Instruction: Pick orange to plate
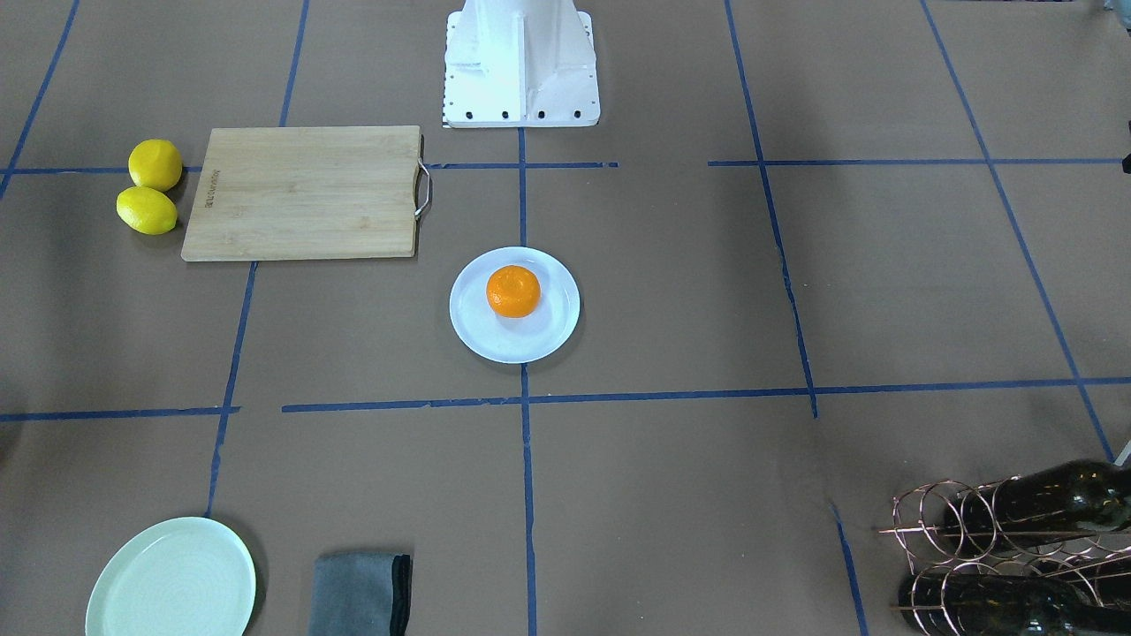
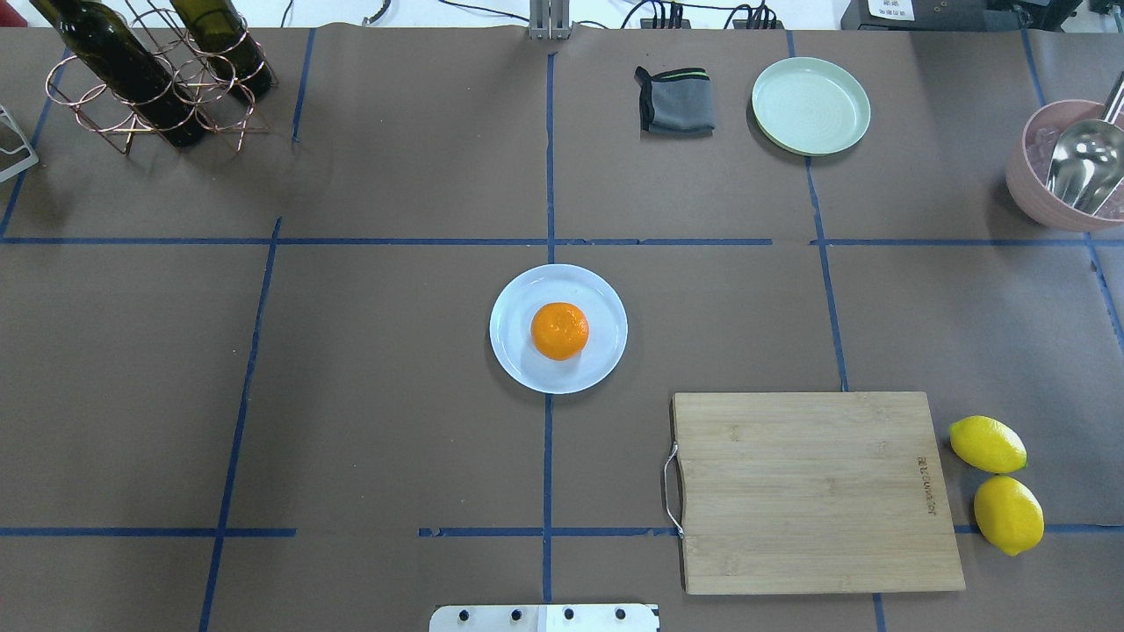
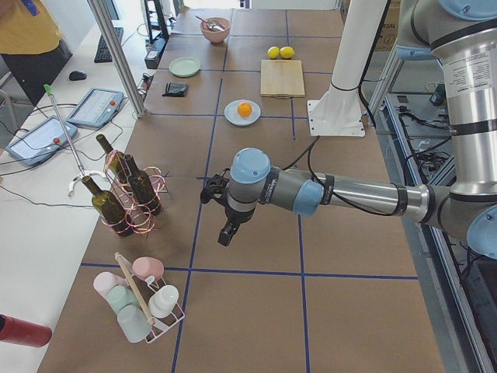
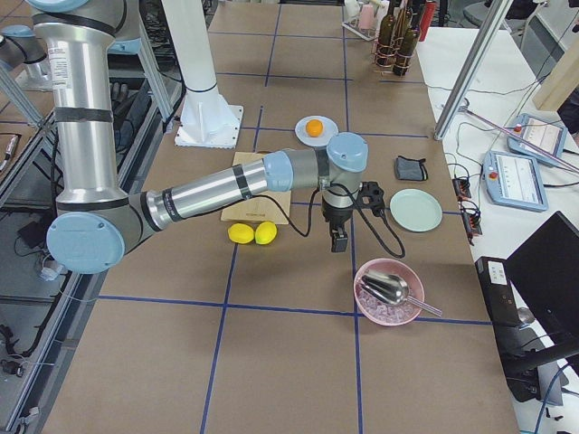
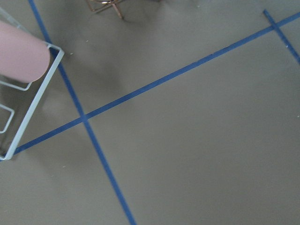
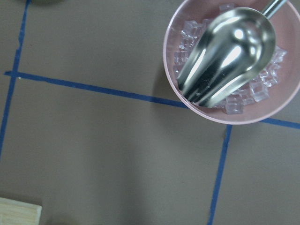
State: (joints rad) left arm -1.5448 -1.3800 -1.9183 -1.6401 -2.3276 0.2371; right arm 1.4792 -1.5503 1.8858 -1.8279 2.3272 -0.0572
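Note:
The orange (image 2: pixel 559 331) lies on the pale bluish-white plate (image 2: pixel 520 362) at the middle of the table, a little toward the plate's upper edge in the front-facing view: orange (image 1: pixel 512 291), plate (image 1: pixel 482 340). No gripper is near it. The left gripper (image 3: pixel 226 233) hangs over bare table far to the left, beside the wine rack, and shows only in the exterior left view. The right gripper (image 4: pixel 337 241) hangs between the lemons and the pink bowl, and shows only in the exterior right view. I cannot tell whether either is open or shut.
A wooden cutting board (image 2: pixel 817 490) and two lemons (image 2: pixel 987 443) lie at the right. A mint-green plate (image 2: pixel 810 105) and grey cloth (image 2: pixel 674 101) lie at the far side. A bottle rack (image 2: pixel 149 75) stands far left, a pink bowl (image 6: pixel 176 89) with a scoop far right.

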